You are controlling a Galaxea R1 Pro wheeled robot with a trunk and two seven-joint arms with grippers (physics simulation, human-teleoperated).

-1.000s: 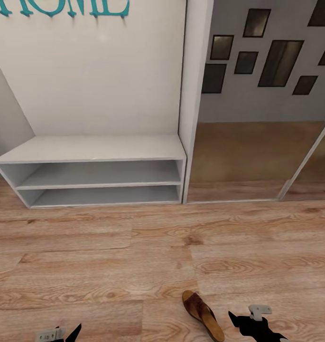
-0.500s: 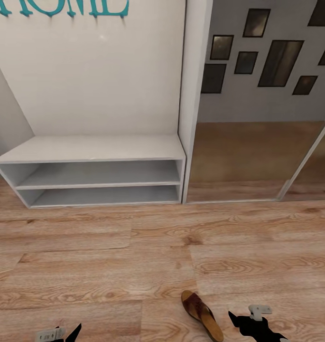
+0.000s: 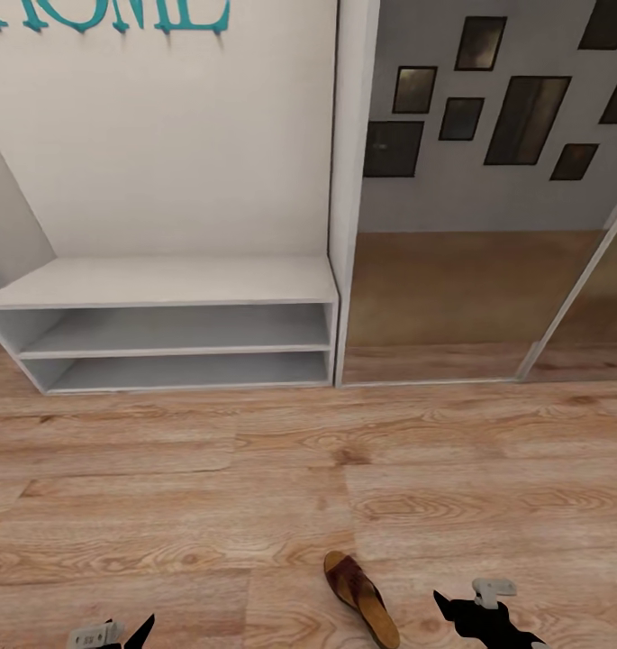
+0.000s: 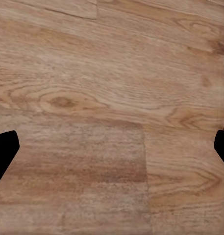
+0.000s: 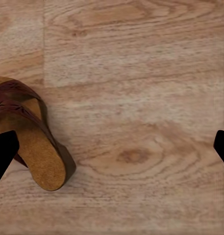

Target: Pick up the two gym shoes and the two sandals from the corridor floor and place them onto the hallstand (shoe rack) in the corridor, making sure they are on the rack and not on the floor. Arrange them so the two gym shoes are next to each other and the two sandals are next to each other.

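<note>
Lying flat on floor (image 3: 164, 505): light, stiff-soled sandal (image 5: 28, 142), probably best gripped at strap; both claws spreading wide, empty.

In the head view, the sandal (image 3: 362, 602) is being cut off at its heel end by the lower picture edge. The teal wall lettering (image 3: 110, 15) is being cropped along its top. The hallstand (image 3: 164, 281) is being clipped at its left end, and its top and both shelves are being kept in frame. The left claw (image 3: 110, 634) and right claw (image 3: 485, 615) are being cut off at the bottom edge, so their jaw spacing cannot be judged there.
</note>
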